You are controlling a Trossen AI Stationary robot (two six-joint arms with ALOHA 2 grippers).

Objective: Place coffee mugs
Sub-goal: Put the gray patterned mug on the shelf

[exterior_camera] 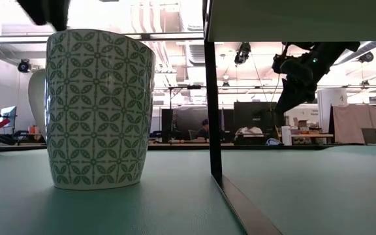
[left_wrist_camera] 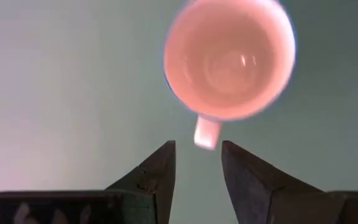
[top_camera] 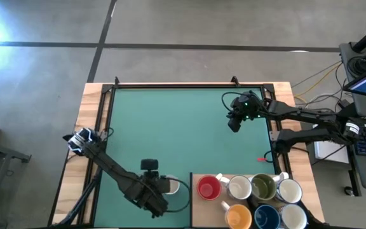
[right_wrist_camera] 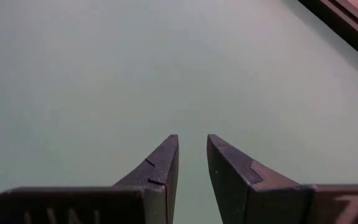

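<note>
Left fingers [left_wrist_camera: 163, 171] spread apart, released, gripping nothing. Left gripper [left_wrist_camera: 197, 163] hovering directly above a white ceramic mug with a green floral pattern [exterior_camera: 100, 108], handle pointing back toward the fingertips. Mug standing upright on the green worktop [top_camera: 183, 127], near the front edge, just left of a wooden tray [top_camera: 193, 210]. In that tray, clustered and touching: a red mug [top_camera: 208, 187], two white mugs [top_camera: 239, 187], an olive-lined white mug [top_camera: 263, 187], an orange mug [top_camera: 237, 216], a dark blue mug [top_camera: 266, 217] and another white one [top_camera: 293, 216]. Right gripper [right_wrist_camera: 192, 155] raised over bare green mat at the far right of the worktop, fingers slightly parted, empty.
</note>
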